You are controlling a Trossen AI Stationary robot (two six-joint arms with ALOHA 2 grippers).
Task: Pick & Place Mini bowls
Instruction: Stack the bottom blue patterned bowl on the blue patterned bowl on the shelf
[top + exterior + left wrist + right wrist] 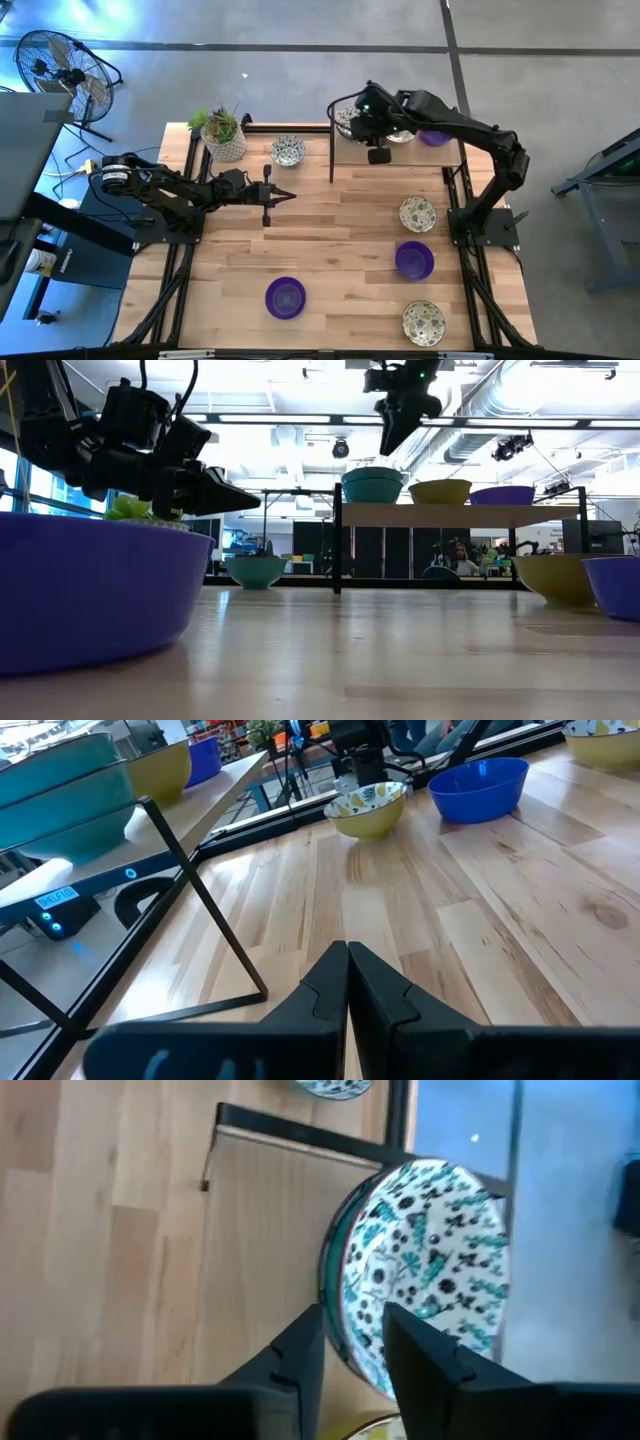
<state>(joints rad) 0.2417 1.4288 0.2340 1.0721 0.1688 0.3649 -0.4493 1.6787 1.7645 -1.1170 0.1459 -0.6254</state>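
Note:
A low wooden shelf stands at the table's far right and carries four mini bowls: a stack of two patterned ones at its left end, another beside it and a purple one. My right gripper hangs open above the stack's top bowl, its fingers on either side of the near rim, clear of it. More mini bowls rest on the table: patterned ones and purple ones. At mid-left my left gripper hovers shut, holding nothing.
A white pot with a green plant stands at the far left corner. The shelf's dark metal legs rise from the table near my left gripper. Bare wood lies across the table's middle.

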